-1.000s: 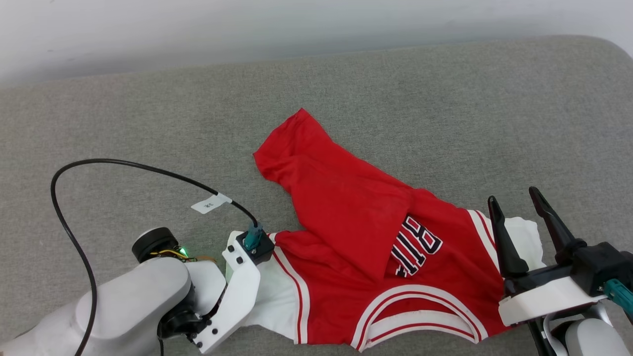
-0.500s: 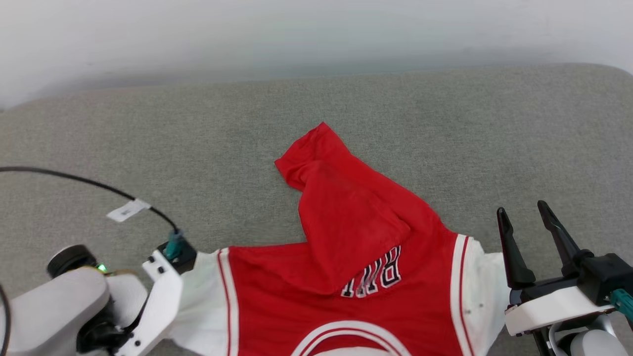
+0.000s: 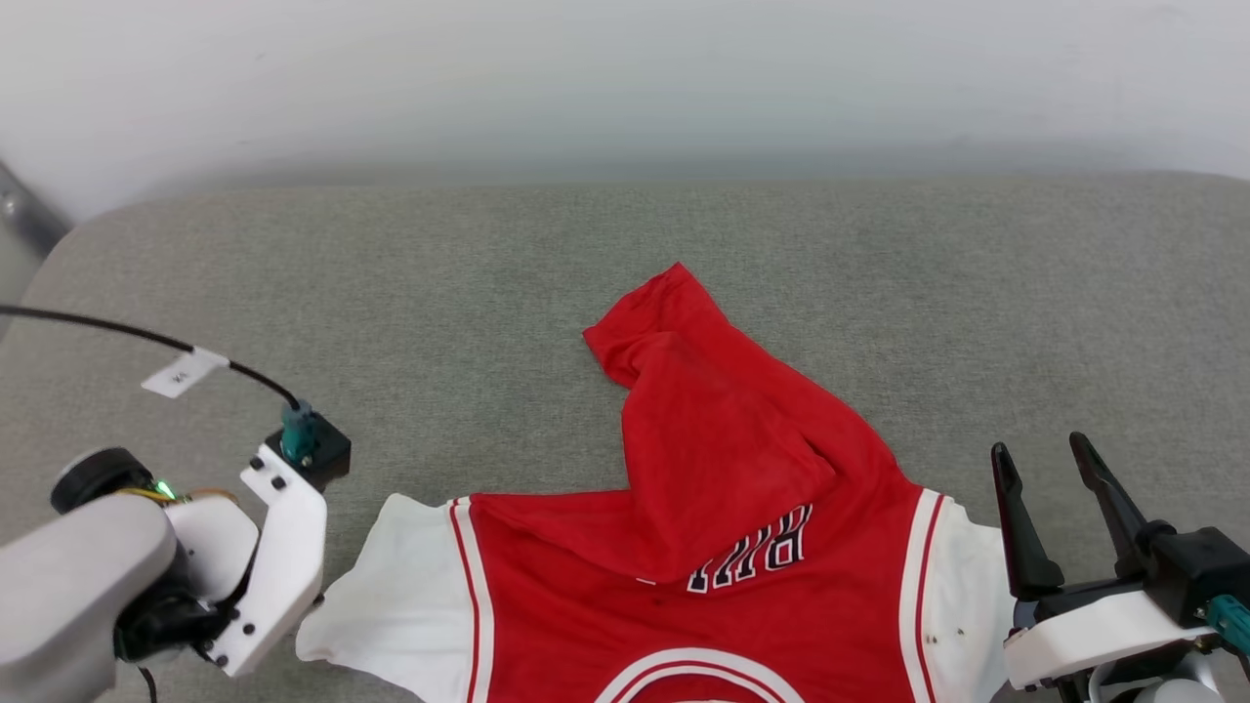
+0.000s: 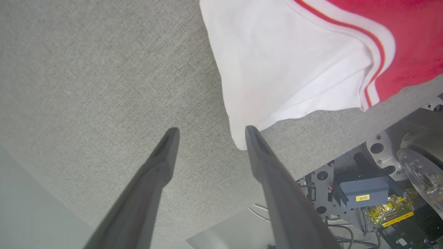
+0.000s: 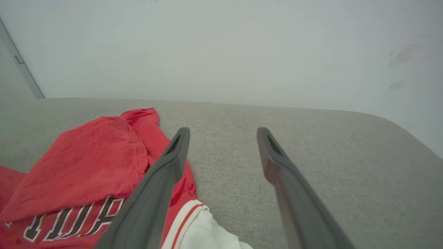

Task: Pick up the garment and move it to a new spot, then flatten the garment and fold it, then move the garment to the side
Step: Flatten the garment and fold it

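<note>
**Ana:** Well, where does the garment (image 3: 723, 547) lie?

**Ben:** It lies on the grey cushion (image 3: 488, 293), against its near edge, chest up with the collar toward the robot. Its white sleeves reach out along that edge, one toward the near left corner and one toward the near right. That looks like the result of a sideways pull to flatten it.

**Ana:** And the pincers?

**Ben:** The left pincer (image 4: 211, 133) is released, its fingers apart with nothing between them. One tip appears right at the corner of the left sleeve (image 4: 283, 69), but it cannot be told whether it touches the cloth. The right pincer (image 3: 1041, 449) is spread wide too and empty, just beside the right sleeve (image 3: 967, 586).

**Ana:** So is the flattening finished?

**Ben:** Probably not. A red flap (image 3: 713, 430) from the hem end is folded back over the chest and hides part of the lettering (image 3: 752, 557). It likely needs drawing out toward the far edge.

**Ana:** What does each view add?

**Ben:** The head view gives the whole layout, with both sleeves and the outline of the flap. The left wrist view gives the left fingers themselves, the cushion's near edge and the robot's base (image 4: 363, 197) below it. The right wrist view looks low across the cushion. There the flap sits rumpled and a little raised, which the view from above flattens out, and a pale wall (image 5: 221, 52) stands behind the far edge.
</note>
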Controlling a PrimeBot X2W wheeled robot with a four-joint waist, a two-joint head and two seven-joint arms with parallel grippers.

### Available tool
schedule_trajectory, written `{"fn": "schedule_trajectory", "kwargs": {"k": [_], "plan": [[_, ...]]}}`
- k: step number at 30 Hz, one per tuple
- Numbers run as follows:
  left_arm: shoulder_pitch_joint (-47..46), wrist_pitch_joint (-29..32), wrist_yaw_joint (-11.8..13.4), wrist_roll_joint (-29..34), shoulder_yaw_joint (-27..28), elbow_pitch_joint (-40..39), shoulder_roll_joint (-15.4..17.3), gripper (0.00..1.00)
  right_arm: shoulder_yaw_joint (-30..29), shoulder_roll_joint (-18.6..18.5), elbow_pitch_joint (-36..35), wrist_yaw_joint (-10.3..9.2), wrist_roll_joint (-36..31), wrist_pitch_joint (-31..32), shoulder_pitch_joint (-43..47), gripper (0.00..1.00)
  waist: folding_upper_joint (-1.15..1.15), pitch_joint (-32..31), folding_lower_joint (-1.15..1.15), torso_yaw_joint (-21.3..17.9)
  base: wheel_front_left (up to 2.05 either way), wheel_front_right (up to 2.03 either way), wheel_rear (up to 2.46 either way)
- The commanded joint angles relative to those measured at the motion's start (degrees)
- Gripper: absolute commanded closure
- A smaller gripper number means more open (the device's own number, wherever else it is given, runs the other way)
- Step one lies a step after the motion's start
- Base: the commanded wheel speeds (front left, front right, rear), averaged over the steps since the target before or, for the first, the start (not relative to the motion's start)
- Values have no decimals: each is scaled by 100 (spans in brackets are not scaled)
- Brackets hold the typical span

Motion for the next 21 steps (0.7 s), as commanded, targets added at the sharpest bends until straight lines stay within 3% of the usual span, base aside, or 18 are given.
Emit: {"fn": "schedule_trajectory", "kwargs": {"k": [1,6,21], "plan": [[-107,86,-16,-62,30,-85,72,0,6,46,5,-4,-6,-13,57,0,0,-23,0,46,0,0,0],[-200,449,-31,-358,88,-117,196,0,91,82,16,-4,15,-13,-48,0,0,26,0,27,0,0,0],[384,32,7,-109,-123,655,-467,0,122,-3,10,-4,35,-13,-255,0,0,332,0,-328,0,0,0]]}}
